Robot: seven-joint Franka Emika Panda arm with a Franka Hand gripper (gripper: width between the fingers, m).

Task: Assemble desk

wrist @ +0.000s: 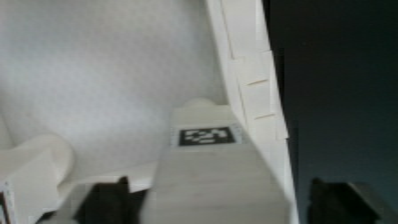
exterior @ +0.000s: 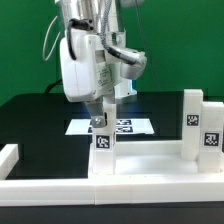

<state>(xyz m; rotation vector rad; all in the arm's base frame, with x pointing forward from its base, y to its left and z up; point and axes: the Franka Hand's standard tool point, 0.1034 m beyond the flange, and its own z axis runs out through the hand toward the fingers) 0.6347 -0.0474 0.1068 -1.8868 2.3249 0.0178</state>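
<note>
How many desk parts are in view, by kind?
Legs: 4 (two mid-frame, two at the exterior view's right)
Desk top: 1
Total: 5

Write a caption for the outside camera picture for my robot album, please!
Robot arm's end effector hovers around a tagged white leg standing on the desk top, with three more legs waiting nearby.
</note>
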